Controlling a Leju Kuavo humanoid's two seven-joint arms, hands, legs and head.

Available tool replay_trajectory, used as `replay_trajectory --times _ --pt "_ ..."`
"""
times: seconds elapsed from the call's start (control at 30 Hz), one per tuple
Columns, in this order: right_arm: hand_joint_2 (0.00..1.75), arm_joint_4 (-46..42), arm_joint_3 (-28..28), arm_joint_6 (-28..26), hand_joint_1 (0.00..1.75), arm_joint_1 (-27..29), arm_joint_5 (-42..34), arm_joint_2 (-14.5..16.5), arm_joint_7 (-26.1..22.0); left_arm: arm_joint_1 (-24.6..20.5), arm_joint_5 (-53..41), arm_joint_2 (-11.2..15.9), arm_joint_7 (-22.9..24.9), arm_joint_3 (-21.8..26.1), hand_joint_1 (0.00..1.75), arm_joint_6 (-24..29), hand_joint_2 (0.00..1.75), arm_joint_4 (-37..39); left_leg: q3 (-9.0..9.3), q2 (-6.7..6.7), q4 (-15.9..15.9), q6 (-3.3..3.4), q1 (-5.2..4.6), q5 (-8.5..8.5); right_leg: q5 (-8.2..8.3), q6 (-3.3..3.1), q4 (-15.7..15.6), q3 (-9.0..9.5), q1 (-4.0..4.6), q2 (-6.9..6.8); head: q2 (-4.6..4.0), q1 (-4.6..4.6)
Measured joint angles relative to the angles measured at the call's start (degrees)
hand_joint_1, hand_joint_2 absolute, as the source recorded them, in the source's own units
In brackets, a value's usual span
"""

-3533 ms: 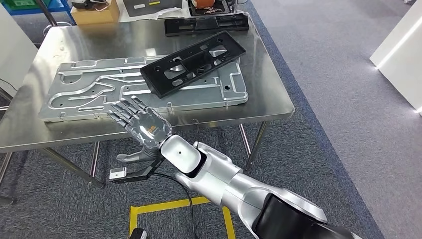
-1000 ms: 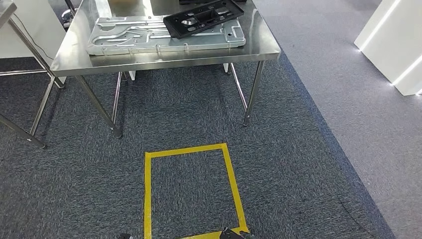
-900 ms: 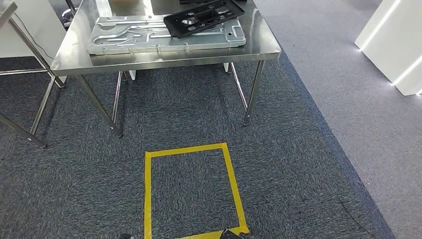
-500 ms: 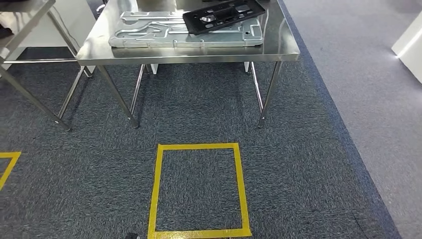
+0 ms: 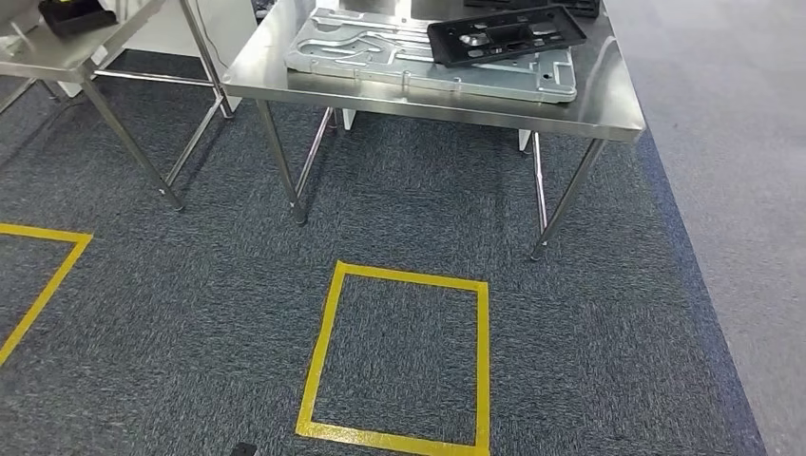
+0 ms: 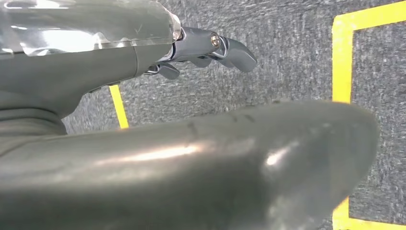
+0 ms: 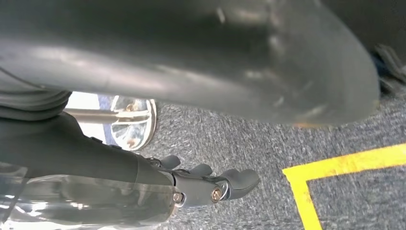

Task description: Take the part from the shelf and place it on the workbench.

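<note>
A flat black part (image 5: 507,34) with several cut-outs lies tilted across a large silver machined plate (image 5: 380,52) on the steel workbench (image 5: 608,119) at the top of the head view. Both arms hang down away from the bench. In the left wrist view my left hand (image 6: 191,48) hovers over the carpet with its fingers loosely extended and nothing in them. My right hand (image 7: 191,184) looks the same in the right wrist view, fingers apart and holding nothing.
A second steel table (image 5: 57,62) with a dark object (image 5: 71,14) stands at the far left. A yellow tape square (image 5: 328,332) marks the carpet before the bench, with more tape (image 5: 47,285) at left. A chrome round foot (image 7: 136,122) is near my right hand.
The whole picture has shifted: the camera has drawn back from the workbench and turned left, bringing the second table and more tape into view. My right hand, earlier stretched over the bench edge, now hangs down.
</note>
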Motion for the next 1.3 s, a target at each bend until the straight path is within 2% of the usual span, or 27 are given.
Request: replay_trajectory --times 0.03,0.07,0.1,0.13,0.2,0.27,0.33,0.4,0.47,0.53,0.57,0.6,0.63,0.67,0.73,0.77,0.8,0.87,0.93,1.0,1.03,1.07,1.1,1.13,1.2,1.23,1.3 --pt "0.00 0.0 0.0 0.1 0.00 0.1 0.0 0.0 0.1 0.1 0.0 0.0 0.0 0.0 0.00 0.1 0.00 0.0 -0.13 -0.75 0.1 -0.03 0.01 0.07 -0.55 0.17 2.6 -1.26 -0.17 0.21 0.00 0.00" --pt "0.00 0.1 0.0 0.2 0.00 0.2 0.1 -0.1 0.2 0.3 0.0 0.0 0.0 0.0 0.00 0.3 0.00 0.0 -0.22 -1.51 0.2 -0.10 0.02 0.13 0.06 0.30 3.0 -1.56 -0.33 0.28 0.00 0.00" --pt "0.00 0.1 0.0 0.3 0.00 0.2 0.2 -0.1 0.3 0.5 0.0 0.0 0.1 0.0 0.00 0.5 0.00 0.0 -0.26 -2.24 0.3 -0.21 0.05 0.15 1.77 0.36 1.1 -0.68 -0.51 0.42 0.00 0.00" --pt "0.00 0.1 0.0 0.3 0.00 0.2 0.3 -0.1 0.5 0.5 0.0 0.0 0.1 0.0 0.00 0.6 0.00 0.0 -0.28 -2.96 0.5 -0.35 0.08 0.14 4.02 0.37 -2.6 1.02 -0.72 0.88 0.00 0.00" --pt "0.00 0.2 0.0 0.3 0.00 0.1 0.4 -0.1 0.7 0.5 0.0 -0.1 0.1 0.0 0.00 1.1 0.00 0.0 -0.54 -4.25 0.9 -0.89 0.06 0.14 6.72 0.20 -9.7 4.31 -0.98 3.12 0.00 0.01" --pt "0.00 0.2 0.0 0.3 0.00 0.1 0.5 -0.2 0.8 0.4 0.0 -0.1 0.0 0.0 0.00 1.6 0.00 0.0 -1.04 -5.29 1.0 -1.68 0.10 0.31 6.96 -0.24 -12.2 5.28 -0.88 4.25 0.00 0.01" --pt "0.00 0.2 0.0 0.3 0.00 0.1 0.6 -0.1 1.0 0.6 0.0 0.0 0.0 0.0 0.00 2.0 0.00 0.0 -1.46 -5.85 0.9 -2.44 0.27 0.49 7.31 -1.05 -12.5 5.21 -0.80 3.16 0.00 -0.01" --pt "0.00 0.2 0.0 0.0 0.00 0.1 0.8 -0.1 1.0 0.9 -0.2 0.0 0.0 0.0 0.00 2.2 0.00 0.0 -2.54 -3.95 2.8 -2.92 0.26 -0.83 7.66 -2.01 -12.9 5.22 -0.91 1.97 0.00 -0.02" --pt "0.00 0.2 0.0 -0.2 0.00 0.2 1.0 -0.1 1.1 0.8 -0.2 0.0 0.1 0.0 0.00 2.3 0.00 0.0 -5.59 -1.29 9.4 -3.26 0.26 -4.60 7.72 -2.58 -13.0 5.18 -0.81 0.47 0.00 -0.02" --pt "0.00 0.3 0.0 -0.3 0.00 0.4 1.0 -0.2 1.1 0.8 -0.2 0.0 0.2 0.0 0.00 2.4 0.00 0.0 -8.91 -0.49 17.0 -3.60 0.34 -7.87 7.66 -2.70 -13.0 5.09 -0.54 -1.21 0.00 -0.02" --pt "0.00 0.3 0.0 -0.4 0.00 0.4 1.1 -0.2 1.2 0.9 -0.2 0.0 0.2 0.0 0.00 2.4 0.00 0.0 -9.39 -0.36 18.5 -3.68 0.35 -8.12 7.65 -2.71 -13.0 5.05 -0.45 -1.98 0.00 -0.01" --pt "0.00 0.3 0.0 -0.4 0.00 0.4 1.1 -0.2 1.2 1.0 -0.2 0.0 0.2 0.0 0.00 2.4 0.00 0.0 -8.79 -0.23 17.8 -3.67 0.35 -7.39 7.63 -2.69 -13.0 5.04 -0.39 -2.69 0.00 -0.01" --pt "0.00 0.3 0.0 -0.4 0.00 0.4 1.1 -0.2 1.2 1.1 -0.2 0.0 0.2 0.0 0.00 2.4 0.00 0.0 -7.01 0.11 14.9 -3.57 0.34 -5.77 7.59 -2.63 -12.9 5.09 -0.36 -3.37 0.00 -0.02" --pt "0.00 0.3 0.0 -0.5 0.00 0.4 1.2 -0.2 1.2 1.1 -0.2 0.0 0.3 0.0 0.00 2.4 0.00 0.0 -4.43 1.01 10.4 -3.36 0.29 -3.84 7.51 -2.52 -12.9 5.20 -0.32 -3.97 0.00 -0.02" --pt "0.00 0.3 0.0 -0.5 0.00 0.4 1.2 -0.2 1.2 0.9 -0.2 0.0 0.3 0.0 0.00 2.4 0.00 0.0 -0.38 3.69 2.9 -2.66 -0.10 -1.66 7.30 -2.12 -12.8 5.39 -0.04 -5.05 0.00 -0.02" --pt "0.00 0.3 0.0 -0.5 0.00 0.3 1.3 -0.2 1.2 0.9 -0.2 0.0 0.3 0.0 0.00 2.4 0.00 0.0 0.39 4.50 1.3 -2.31 -0.29 -1.39 7.22 -1.86 -12.7 5.47 0.11 -5.53 0.00 -0.02" --pt "0.00 0.3 0.0 -0.5 0.00 0.3 1.4 -0.2 1.3 0.8 -0.3 0.0 0.3 0.0 0.00 2.4 0.00 0.0 0.35 4.53 0.9 -2.00 -0.46 -1.51 7.21 -1.59 -12.7 5.53 0.23 -6.03 0.00 -0.01" --pt "0.00 0.3 0.0 -0.5 0.00 0.3 1.5 -0.1 1.4 0.9 -0.3 0.0 0.4 0.0 0.00 2.4 0.00 0.0 0.16 3.13 0.6 -1.38 -0.34 -1.06 7.02 -0.92 -12.7 5.72 0.15 -6.66 0.00 -0.01" --pt "0.00 0.3 0.0 -0.5 0.00 0.2 1.7 -0.1 1.6 1.0 -0.4 0.0 0.6 0.0 0.00 2.4 0.00 0.0 0.21 1.87 0.3 -0.69 -0.09 -0.56 5.12 -0.22 -10.5 4.92 -0.15 -4.33 0.00 -0.01" --pt "0.00 0.3 0.0 -0.4 0.00 0.3 1.7 -0.2 1.8 0.9 -0.5 0.0 0.7 0.0 0.00 2.4 0.00 0.0 0.03 0.57 0.2 -0.28 -0.03 -0.25 1.21 0.16 -3.6 1.74 -0.40 -0.93 0.00 -0.01" --pt "0.00 0.3 0.0 -0.4 0.00 0.4 1.8 -0.2 1.9 0.8 -0.5 0.0 0.8 0.0 0.00 2.4 0.00 0.0 -0.10 -0.13 0.3 -0.17 -0.07 -0.17 -0.44 0.20 0.4 -0.20 -0.44 -0.17 0.00 -0.01" --pt "0.00 0.3 0.0 -0.3 0.00 0.6 1.8 -0.2 2.0 0.8 -0.6 0.0 0.8 0.0 0.00 2.4 0.00 0.0 -0.18 -0.94 0.3 -0.13 -0.12 -0.12 -1.12 0.18 3.4 -1.69 -0.45 0.14 0.00 -0.01" --pt "0.00 0.4 0.0 -0.2 0.00 0.7 1.9 -0.3 2.1 0.9 -0.6 0.0 0.9 0.0 0.00 2.4 0.00 0.0 -0.21 -1.79 0.4 -0.12 -0.17 -0.09 -0.54 0.09 4.1 -2.17 -0.45 0.27 0.00 -0.01" --pt "0.00 0.4 0.0 -0.2 0.00 0.8 1.9 -0.3 2.1 0.9 -0.6 0.0 0.9 0.0 0.00 2.4 0.00 0.0 -0.20 -2.64 0.4 -0.14 -0.20 -0.07 1.17 -0.08 2.3 -1.48 -0.45 0.43 0.00 -0.01" --pt "0.00 0.4 0.0 -0.1 0.00 0.8 2.1 -0.3 2.2 1.0 -0.7 0.0 1.0 0.0 0.00 2.5 0.00 0.0 -0.16 -4.23 0.6 -0.27 -0.21 -0.07 5.40 -0.62 -5.6 2.05 -0.48 1.87 0.00 -0.01" --pt "0.00 0.4 0.0 -0.1 0.00 0.7 2.2 -0.4 2.4 0.9 -0.7 0.0 1.0 0.0 0.00 2.5 0.00 0.0 -0.25 -4.87 0.7 -0.45 -0.24 -0.04 6.71 -0.84 -9.1 3.62 -0.46 3.05 0.00 -0.01" --pt "0.00 0.4 0.0 0.1 0.00 0.6 2.4 -0.6 2.9 0.8 -1.0 0.0 1.1 0.0 0.00 2.8 0.00 0.0 -0.64 -5.91 0.8 -1.06 -0.15 0.07 7.31 -1.16 -12.2 4.89 -0.39 4.46 0.00 -0.01"
